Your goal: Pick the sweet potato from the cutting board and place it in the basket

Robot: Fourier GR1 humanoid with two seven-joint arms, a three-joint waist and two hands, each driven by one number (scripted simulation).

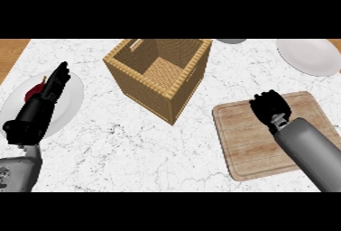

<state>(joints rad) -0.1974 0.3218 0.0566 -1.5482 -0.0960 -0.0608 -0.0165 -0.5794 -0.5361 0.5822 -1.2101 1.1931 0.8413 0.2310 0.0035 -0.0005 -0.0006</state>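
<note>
Head view | grasping: right hand [269, 108] curled, likely round hidden sweet potato, on tan wooden cutting board [246, 140] | next: lift across to tall woven wicker basket [143, 92]

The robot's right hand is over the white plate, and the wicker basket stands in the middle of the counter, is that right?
Not quite. The head view shows the right hand over the wooden cutting board, not a white plate. The wicker basket does stand in the middle of the counter.
</note>
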